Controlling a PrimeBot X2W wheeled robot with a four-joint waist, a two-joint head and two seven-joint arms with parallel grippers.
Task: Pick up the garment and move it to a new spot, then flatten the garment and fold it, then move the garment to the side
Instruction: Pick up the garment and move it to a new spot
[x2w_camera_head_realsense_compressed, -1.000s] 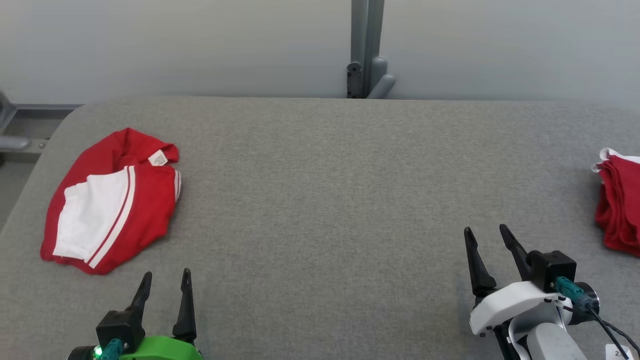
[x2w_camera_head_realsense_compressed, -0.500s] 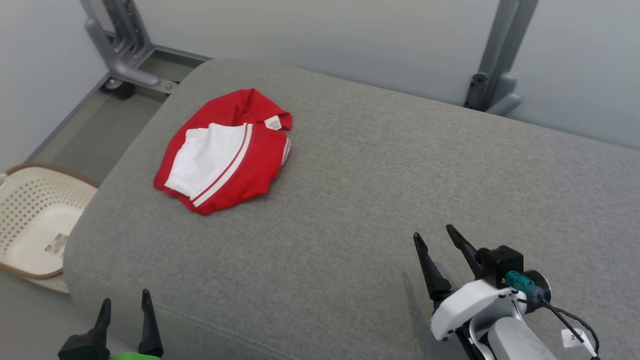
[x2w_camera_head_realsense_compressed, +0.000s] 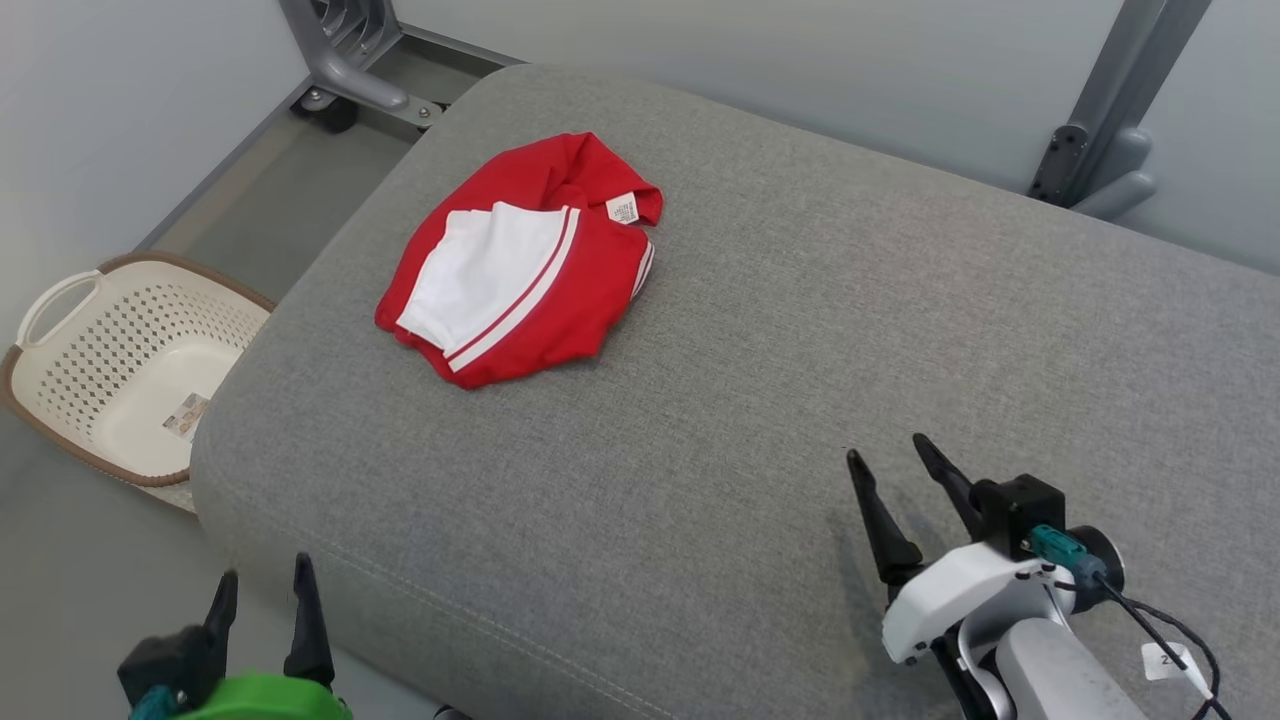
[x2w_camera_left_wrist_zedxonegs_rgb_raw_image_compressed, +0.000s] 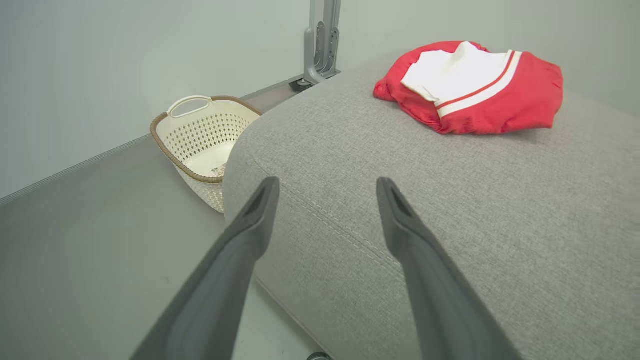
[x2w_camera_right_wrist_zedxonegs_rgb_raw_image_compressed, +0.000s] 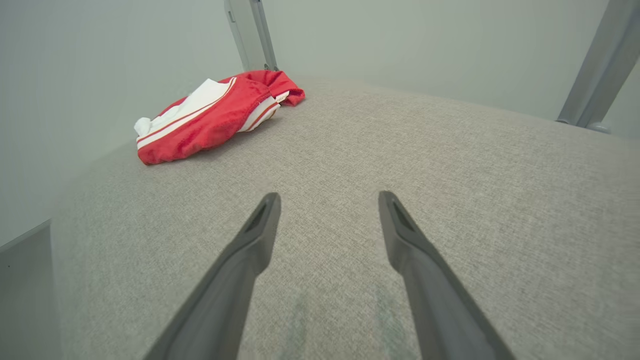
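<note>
A red garment (x2w_camera_head_realsense_compressed: 525, 265) with a white panel and white stripes lies bunched near the far left corner of the grey padded table (x2w_camera_head_realsense_compressed: 760, 400). It also lies ahead in the left wrist view (x2w_camera_left_wrist_zedxonegs_rgb_raw_image_compressed: 475, 87) and far left in the right wrist view (x2w_camera_right_wrist_zedxonegs_rgb_raw_image_compressed: 215, 115). My left gripper (x2w_camera_head_realsense_compressed: 262, 580) hangs open at the lower left, off the table's near-left edge, well short of the garment. My right gripper (x2w_camera_head_realsense_compressed: 892, 455) stands open over the table's near right, far from the garment. Both hold nothing.
A cream perforated laundry basket (x2w_camera_head_realsense_compressed: 120, 360) with a brown rim sits on the floor left of the table; it shows too in the left wrist view (x2w_camera_left_wrist_zedxonegs_rgb_raw_image_compressed: 200, 140). Grey metal frame posts (x2w_camera_head_realsense_compressed: 1110, 130) stand behind the table, and another (x2w_camera_head_realsense_compressed: 345, 60) at the far left.
The head camera has swung left, bringing the basket and the table's left corner into view and taking a red pile at the right out of frame. Both grippers stayed open.
</note>
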